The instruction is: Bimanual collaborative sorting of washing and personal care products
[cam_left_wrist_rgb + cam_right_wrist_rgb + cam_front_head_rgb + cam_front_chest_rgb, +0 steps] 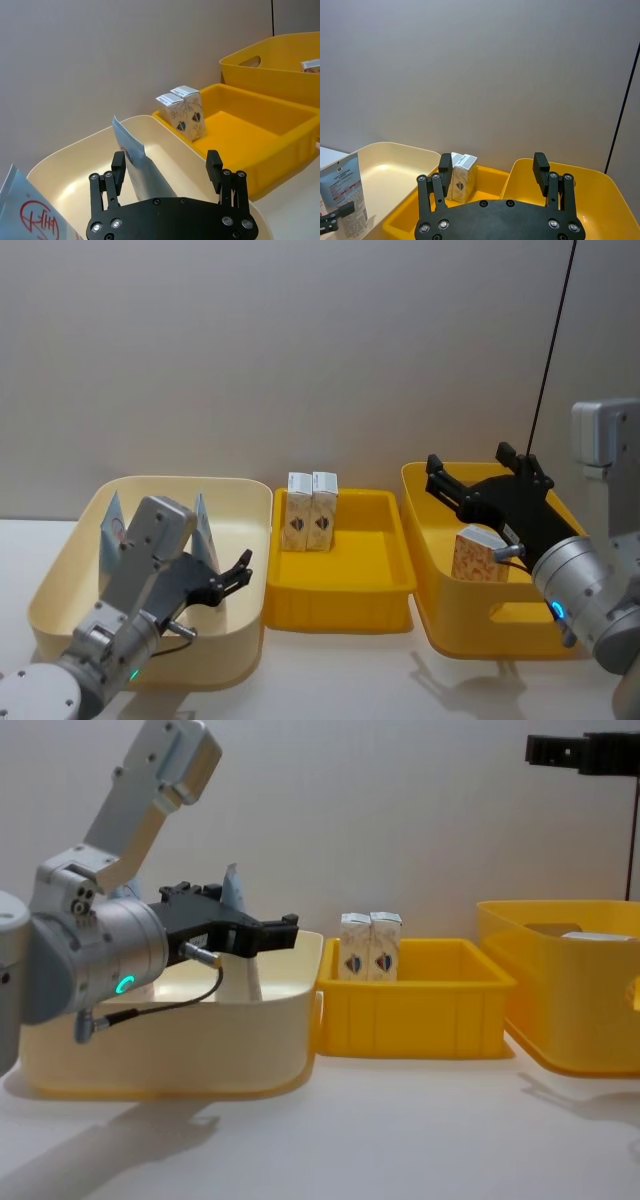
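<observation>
**Sorting, between grasps.** My left hand [232,576] hangs inside the cream bin [180,483] at the left, fingers spread and holding nothing. In its wrist view one tube [137,161] stands just past the fingertips, close to one finger. I cannot tell whether they touch. A second tube [112,536] stands at the bin's far left.

My right hand [468,464] hovers above the deep yellow bin [500,618] at the right, likewise released and empty. A lone carton [480,556] sits in that bin beneath it. Two cartons [310,510] stand upright, touching side by side, in the far left corner of the shallow tray [345,578] in the middle. All three containers rest on the white surface [330,672].

I judge the tube just past my left fingertips next. The left hand would need to move on to it. The left hand should close on the tube without tipping it.
</observation>
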